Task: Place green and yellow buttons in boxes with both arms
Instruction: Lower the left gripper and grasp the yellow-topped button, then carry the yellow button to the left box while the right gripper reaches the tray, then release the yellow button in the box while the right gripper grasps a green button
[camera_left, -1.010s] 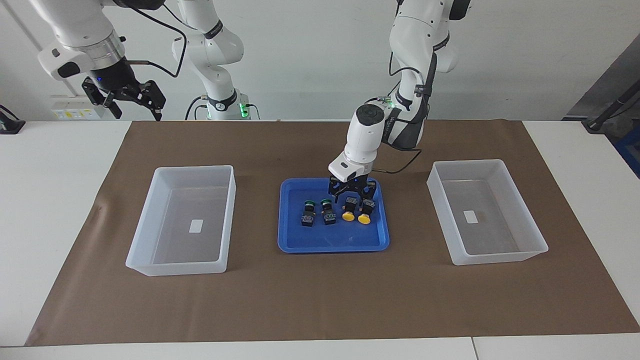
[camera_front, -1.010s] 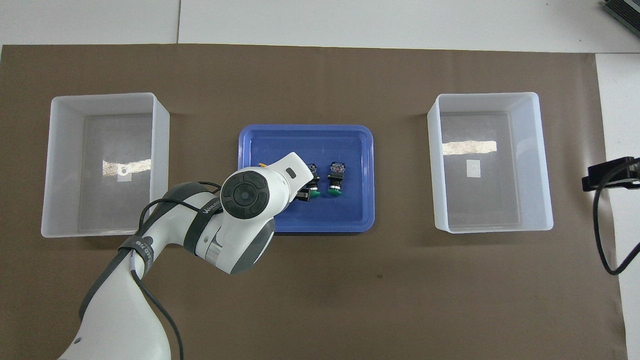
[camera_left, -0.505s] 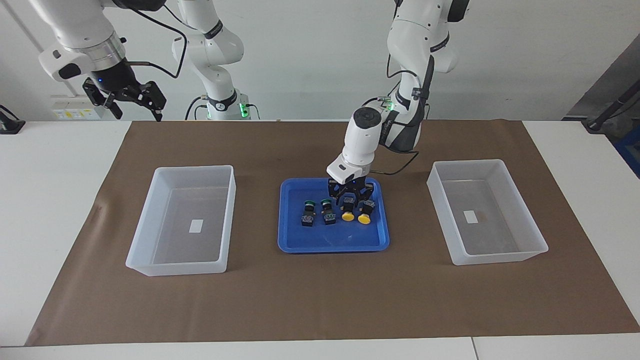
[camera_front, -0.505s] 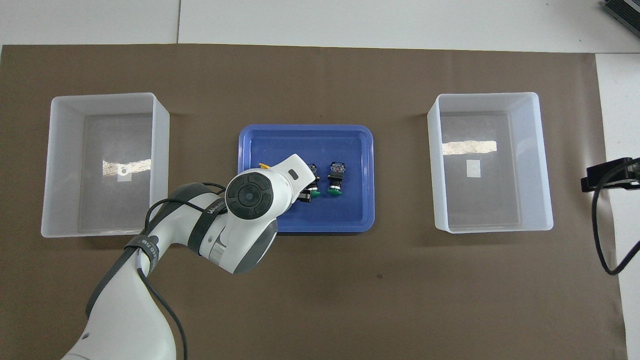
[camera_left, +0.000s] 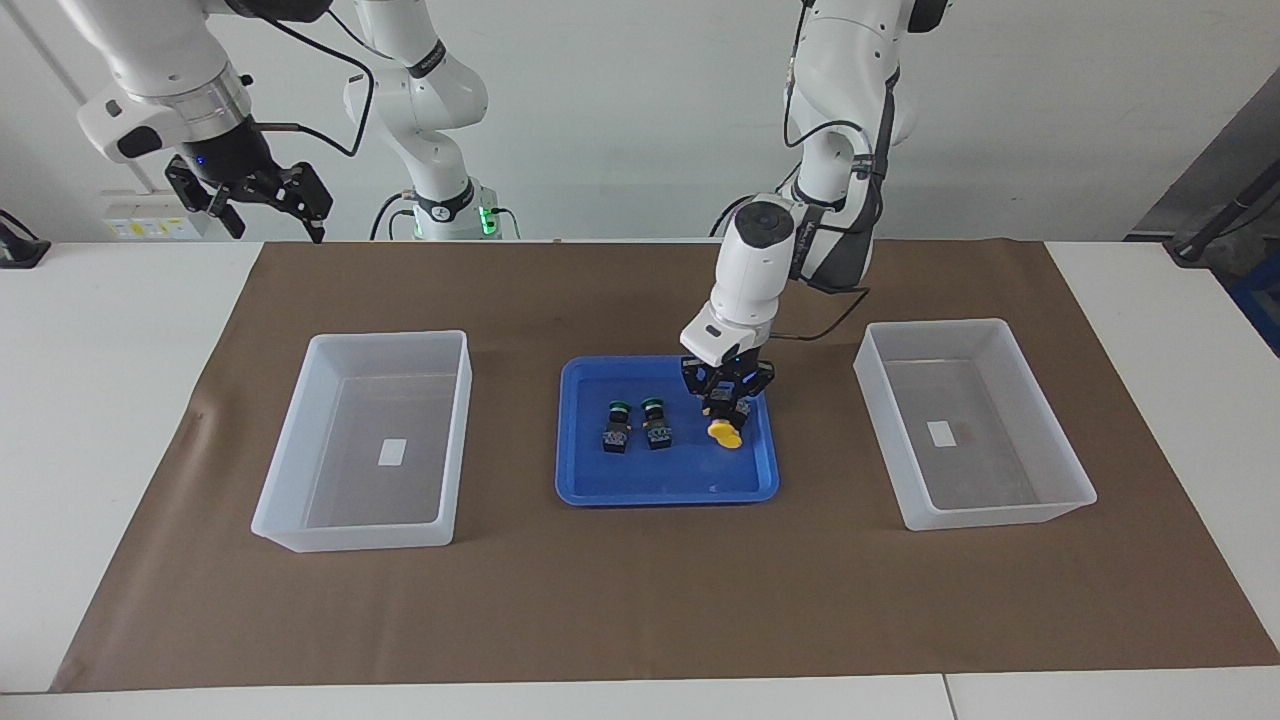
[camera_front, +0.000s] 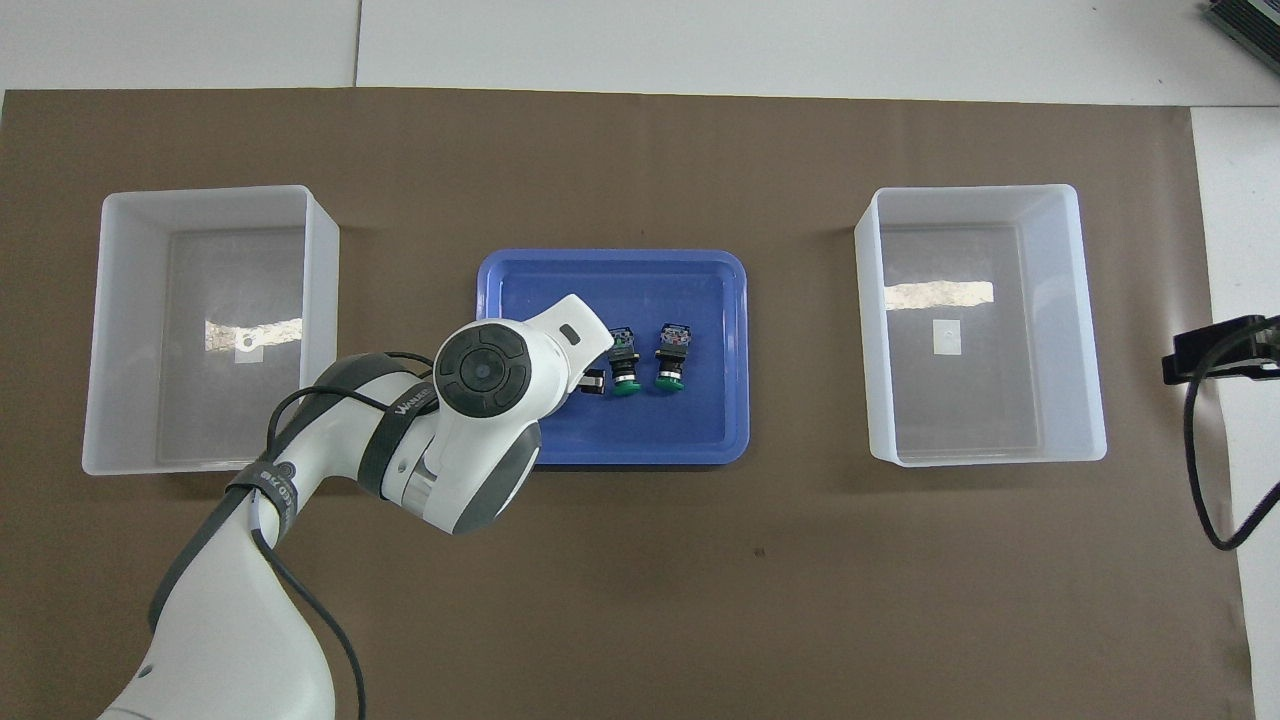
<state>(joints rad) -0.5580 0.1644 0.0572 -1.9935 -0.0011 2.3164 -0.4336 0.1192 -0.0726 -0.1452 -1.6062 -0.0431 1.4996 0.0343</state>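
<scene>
The left gripper (camera_left: 727, 402) hangs over the blue tray (camera_left: 600, 490), toward the left arm's end of it, and is clamped on a yellow button (camera_left: 722, 430) whose wide yellow cap points away from the robots. A second yellow cap (camera_left: 734, 441) peeks out just beside and partly under the held one, so that other yellow button appears to lie on the tray floor right below the gripper; how much of its body is there cannot be made out. In the overhead view the left arm's wrist (camera_front: 490, 370) covers that end of the tray and hides both yellow buttons.

Two green buttons lie side by side on the tray floor near its middle, caps toward the robots: one green button (camera_left: 617, 427) toward the right arm's end and another green button (camera_left: 656, 423) next to it, closer to the left gripper. They are apart from each other and from the gripper.

Two translucent white boxes flank the tray on the brown mat (camera_left: 640, 600) that covers the desk (camera_left: 90, 330): one box (camera_left: 300, 500) toward the right arm's end and one box (camera_left: 1010, 510) toward the left arm's end. Each holds only a small white label.

The right gripper (camera_left: 265, 195) waits raised above the desk edge by the mat's corner nearest the right arm, its fingers spread wide and holding nothing.
</scene>
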